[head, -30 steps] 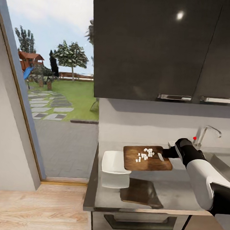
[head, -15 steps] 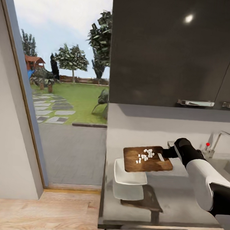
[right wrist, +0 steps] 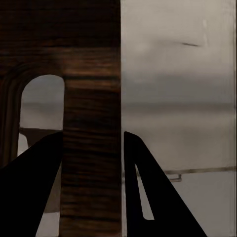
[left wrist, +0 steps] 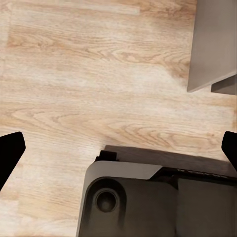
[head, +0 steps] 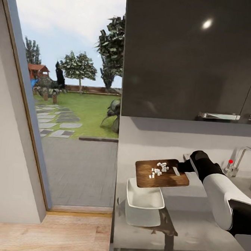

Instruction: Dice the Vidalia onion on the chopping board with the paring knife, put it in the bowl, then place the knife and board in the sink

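Fingers (right wrist: pixel 34 192) of your right gripper (right wrist: pixel 91 187) are clamping the chopping board (head: pixel 162 173) at centre-right, diced onion (head: pixel 159 169) riding above the bowl (head: pixel 144 197), so be tilting gently toward the dish

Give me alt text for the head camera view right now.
The right gripper holds the chopping board, dotted with white onion dice, level above the white bowl on the grey countertop. A garden shows through a glass door at left.

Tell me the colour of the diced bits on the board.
White diced onion, clearest in the head view.
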